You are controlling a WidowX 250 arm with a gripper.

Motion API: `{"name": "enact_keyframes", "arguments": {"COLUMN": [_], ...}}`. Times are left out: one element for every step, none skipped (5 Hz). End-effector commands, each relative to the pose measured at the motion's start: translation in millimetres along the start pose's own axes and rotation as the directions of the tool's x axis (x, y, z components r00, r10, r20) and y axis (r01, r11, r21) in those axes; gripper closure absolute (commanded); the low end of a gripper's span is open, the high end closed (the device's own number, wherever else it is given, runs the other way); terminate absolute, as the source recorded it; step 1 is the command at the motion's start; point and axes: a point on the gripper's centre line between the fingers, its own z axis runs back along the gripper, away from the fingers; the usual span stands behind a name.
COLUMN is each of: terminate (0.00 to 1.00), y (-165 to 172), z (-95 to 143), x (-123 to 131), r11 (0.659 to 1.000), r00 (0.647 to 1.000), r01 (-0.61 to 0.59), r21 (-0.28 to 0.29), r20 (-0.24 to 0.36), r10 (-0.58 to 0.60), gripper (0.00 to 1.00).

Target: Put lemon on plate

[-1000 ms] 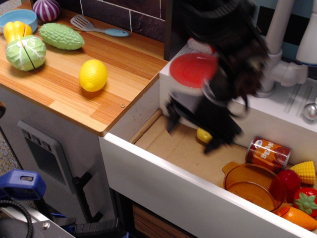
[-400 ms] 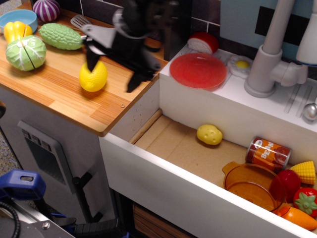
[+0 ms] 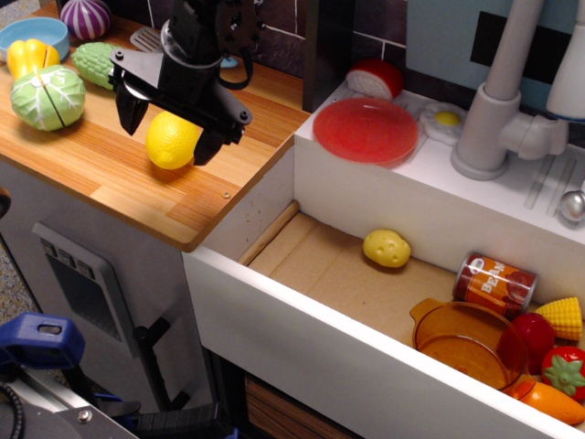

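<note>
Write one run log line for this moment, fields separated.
phase: pre-grasp | gripper: open, jaws straddling lemon | lemon: on wooden counter | plate: empty, beside sink

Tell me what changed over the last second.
The gripper swept left from above the sink onto the wooden counter and now straddles the lemon, jaws open, nothing gripped. The lemon, red plate and yellow potato stayed put.
</note>
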Motion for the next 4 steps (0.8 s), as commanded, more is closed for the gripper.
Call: {"name": "enact_keyframes", "arguments": {"terminate": [0.0, 0.0, 0.0, 0.0], "y": [12.1, 20.8, 24.6, 27.8], "z": [-4.1, -16.9, -28.4, -44.3], "x": [27.7, 32.7, 34.8, 32.2], "r11": [0.999, 0.999, 0.999, 0.998], "r00": [0.997, 0.996, 0.996, 0.996], "r01": [-0.053, -0.048, -0.046, -0.043], "r21": [0.012, 0.009, -0.012, -0.049], "r20": [0.05, 0.075, 0.08, 0.082], "r10": [0.052, 0.048, 0.047, 0.047], "gripper": [0.0, 0.0, 0.0, 0.0]}}
